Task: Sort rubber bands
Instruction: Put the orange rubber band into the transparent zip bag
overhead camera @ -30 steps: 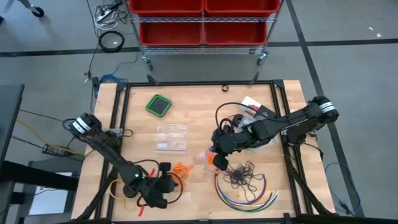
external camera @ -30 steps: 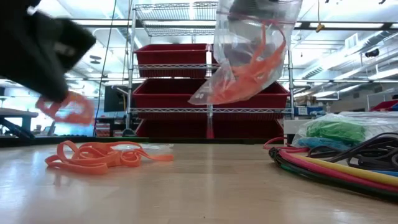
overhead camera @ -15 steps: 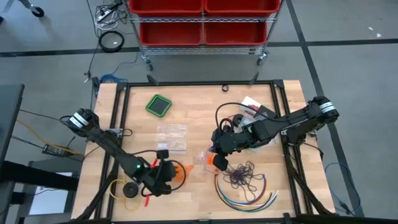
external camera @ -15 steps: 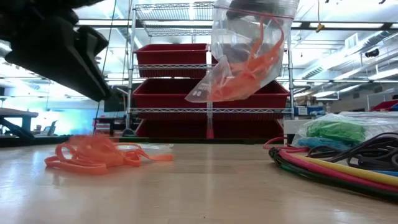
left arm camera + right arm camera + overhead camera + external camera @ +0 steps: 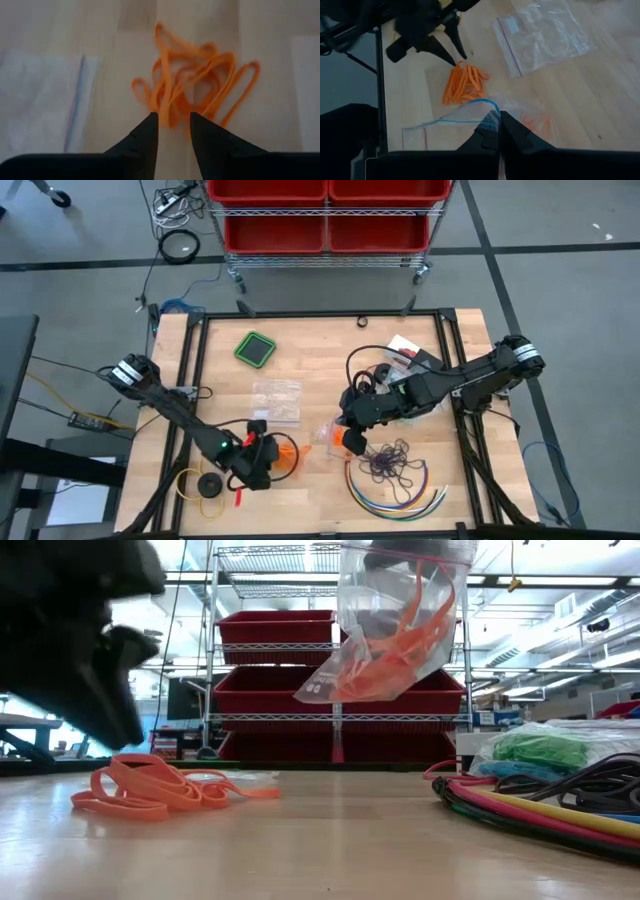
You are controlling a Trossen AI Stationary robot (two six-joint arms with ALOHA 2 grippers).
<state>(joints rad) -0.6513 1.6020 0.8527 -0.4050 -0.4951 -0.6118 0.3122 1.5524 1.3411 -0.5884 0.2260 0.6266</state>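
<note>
Orange rubber bands (image 5: 192, 85) should be pinched low by the half-open left gripper (image 5: 172, 125), right at the pile.

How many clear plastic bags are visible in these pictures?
2. One plastic bag with orange bands inside hangs pinched in the right gripper; one empty bag lies flat mid-table. More may be hidden among the clutter.

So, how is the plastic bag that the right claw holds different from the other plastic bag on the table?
The held bag hangs in the air from the shut right claw; the flat bag lies on the table, untouched. The held bag contains orange rubber bands; the flat bag looks empty. The held bag is crumpled, the flat bag is wrinkled too. Both are clear plastic.
</note>
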